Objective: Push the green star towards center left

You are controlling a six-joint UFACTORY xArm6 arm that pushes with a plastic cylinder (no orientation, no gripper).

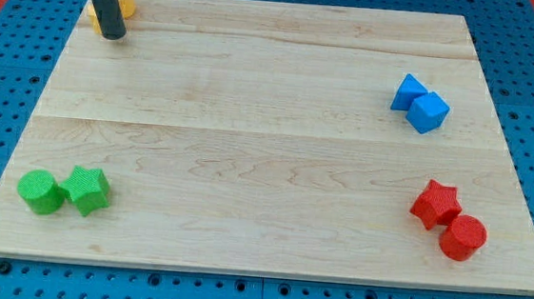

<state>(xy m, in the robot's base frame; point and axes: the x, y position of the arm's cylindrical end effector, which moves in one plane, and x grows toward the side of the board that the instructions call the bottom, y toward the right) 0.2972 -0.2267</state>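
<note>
The green star lies near the board's bottom left corner, touching a green cylinder on its left. My tip is at the view's top left, far above the green star. It stands right against a yellow block, which the rod partly hides, so its shape is unclear.
A blue triangular block and a blue cube touch at the right. A red star and a red cylinder touch at the bottom right. The wooden board sits on a blue pegboard.
</note>
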